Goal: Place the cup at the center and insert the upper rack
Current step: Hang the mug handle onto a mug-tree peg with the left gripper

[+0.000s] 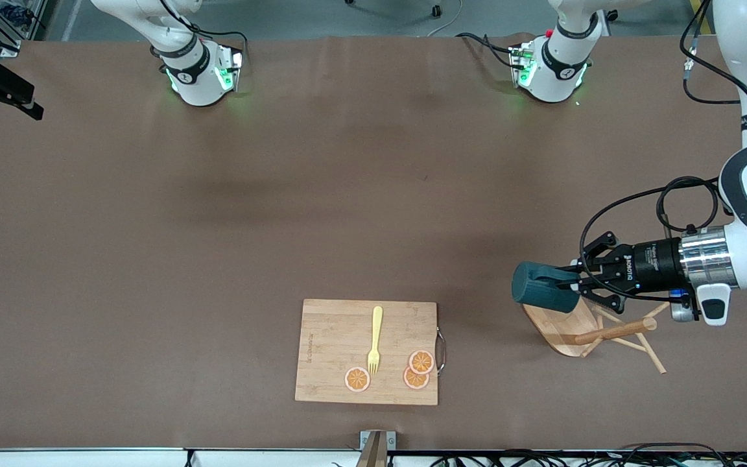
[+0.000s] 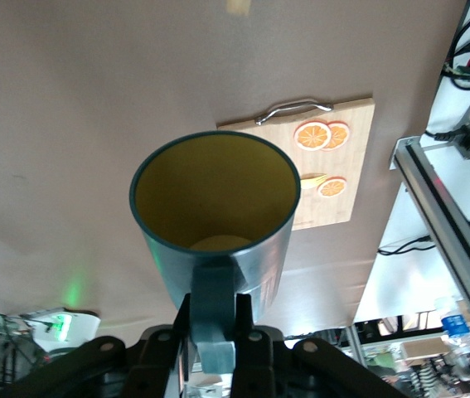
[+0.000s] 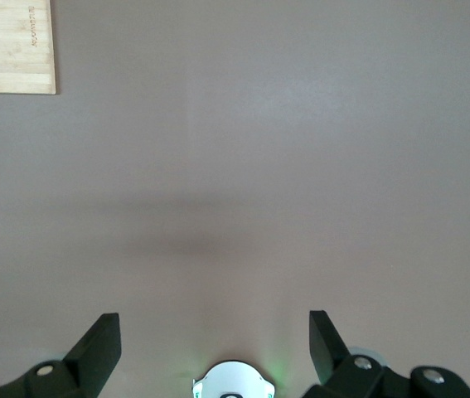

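Note:
My left gripper [image 1: 574, 280] is shut on the handle of the dark teal cup [image 1: 542, 287], which it holds on its side in the air. The cup's mouth points back toward the gripper. In the left wrist view the cup [image 2: 214, 207] shows its mustard-yellow inside, and the left gripper [image 2: 215, 319] pinches the handle between both fingers. Under the cup lies the upper rack [image 1: 610, 333], tipped over, with its oval base up on edge. My right gripper [image 3: 215, 332] waits open over bare table; it is at the left edge of the front view.
A bamboo cutting board [image 1: 367, 350] lies near the front edge with a yellow fork [image 1: 375, 337] and three orange slices [image 1: 419, 370] on it. Its corner shows in the right wrist view [image 3: 11, 46]. The right arm reaches in from the left edge of the front view.

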Robot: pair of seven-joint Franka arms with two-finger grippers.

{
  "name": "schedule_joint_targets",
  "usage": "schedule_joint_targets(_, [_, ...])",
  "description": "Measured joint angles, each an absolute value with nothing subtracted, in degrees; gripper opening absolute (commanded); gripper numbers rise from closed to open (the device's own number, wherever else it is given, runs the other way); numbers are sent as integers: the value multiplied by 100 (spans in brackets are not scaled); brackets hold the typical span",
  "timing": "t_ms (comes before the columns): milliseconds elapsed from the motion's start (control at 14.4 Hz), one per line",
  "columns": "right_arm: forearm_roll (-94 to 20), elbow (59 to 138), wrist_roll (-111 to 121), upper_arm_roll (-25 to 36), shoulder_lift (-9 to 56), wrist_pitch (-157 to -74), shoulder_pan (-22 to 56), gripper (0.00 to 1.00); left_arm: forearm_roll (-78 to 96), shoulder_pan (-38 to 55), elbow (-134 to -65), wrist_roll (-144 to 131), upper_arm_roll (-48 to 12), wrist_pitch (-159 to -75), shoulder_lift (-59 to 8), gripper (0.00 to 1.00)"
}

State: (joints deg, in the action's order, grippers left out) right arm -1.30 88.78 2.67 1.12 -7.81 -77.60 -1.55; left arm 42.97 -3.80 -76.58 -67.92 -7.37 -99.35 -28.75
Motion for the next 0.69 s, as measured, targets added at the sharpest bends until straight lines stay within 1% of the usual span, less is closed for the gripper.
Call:
schedule_joint_targets(278, [-130,8878,267,112,-781,-7760,-155,100,4629,-489,-7660,-6603,-739,-9872,-3022,1])
schedule_joint_targets(695, [-130,8878,267,112,-781,-7760,-155,100,4859,-770,-7623,-6264,-737,-9872,-3065,1])
